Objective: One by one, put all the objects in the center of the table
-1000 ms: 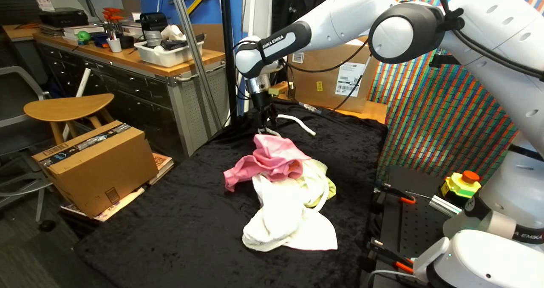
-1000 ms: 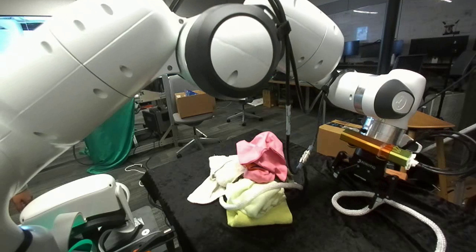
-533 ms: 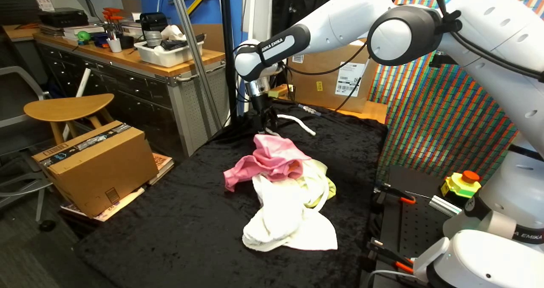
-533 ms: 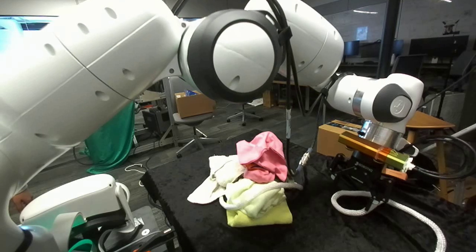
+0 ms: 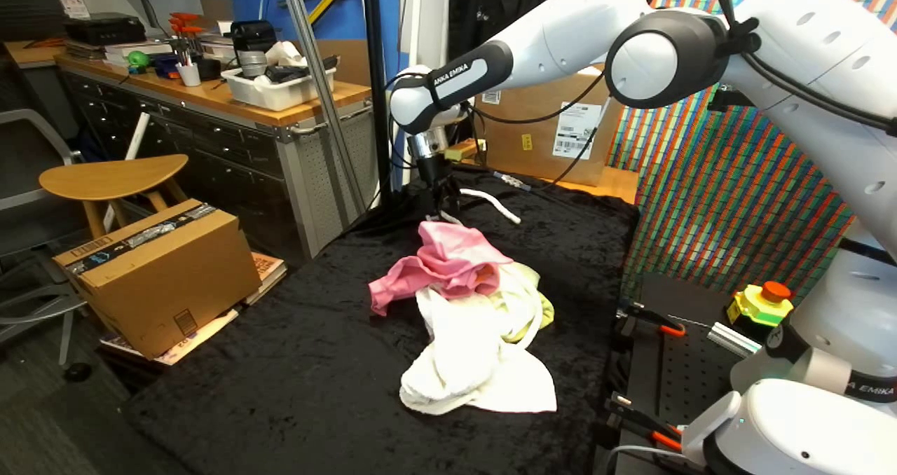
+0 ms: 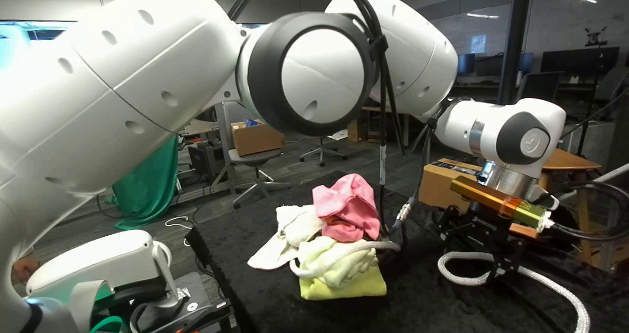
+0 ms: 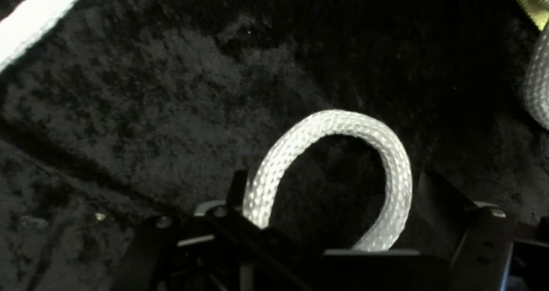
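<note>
On the black table curls a braided white rope.

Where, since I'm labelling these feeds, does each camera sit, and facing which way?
Exterior view: beside the table, looking down at the pink cloth; the arm stretches from picture right.
Exterior view: from the table's opposite side, looking back over the yellow-green cloth; the arm stretches from picture left.
Wrist view: on the arm, facing down at looped white rope; the fingers show at the bottom.
Both exterior views share table, arm and pink cloth.
</note>
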Controlling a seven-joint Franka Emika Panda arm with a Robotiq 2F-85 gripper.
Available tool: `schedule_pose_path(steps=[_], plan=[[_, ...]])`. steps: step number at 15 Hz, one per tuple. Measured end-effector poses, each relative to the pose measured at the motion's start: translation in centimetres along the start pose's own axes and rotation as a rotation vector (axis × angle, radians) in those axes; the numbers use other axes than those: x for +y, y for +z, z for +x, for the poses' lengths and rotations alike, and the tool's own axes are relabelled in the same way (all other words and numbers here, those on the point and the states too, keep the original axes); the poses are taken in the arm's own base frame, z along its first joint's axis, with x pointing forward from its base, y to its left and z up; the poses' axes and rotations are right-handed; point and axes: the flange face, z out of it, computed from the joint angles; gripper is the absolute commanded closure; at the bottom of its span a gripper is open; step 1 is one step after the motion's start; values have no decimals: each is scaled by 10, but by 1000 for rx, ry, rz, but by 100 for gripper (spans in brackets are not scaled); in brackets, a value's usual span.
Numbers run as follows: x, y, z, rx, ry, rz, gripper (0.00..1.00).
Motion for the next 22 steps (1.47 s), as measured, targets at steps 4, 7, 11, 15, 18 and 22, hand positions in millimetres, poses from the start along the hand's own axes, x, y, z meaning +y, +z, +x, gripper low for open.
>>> schedule_pose_path(steps=[4, 7, 11, 15, 18, 22], plan=[[14, 4, -4, -5, 20, 4, 0], [20, 4, -6, -4, 28, 7, 0], [21, 4, -6, -4, 30, 7, 0], [22, 8, -5, -9, 30, 9, 0], [23, 11, -5, -12, 31, 10, 0], [24, 9, -5, -8, 33, 10, 0]])
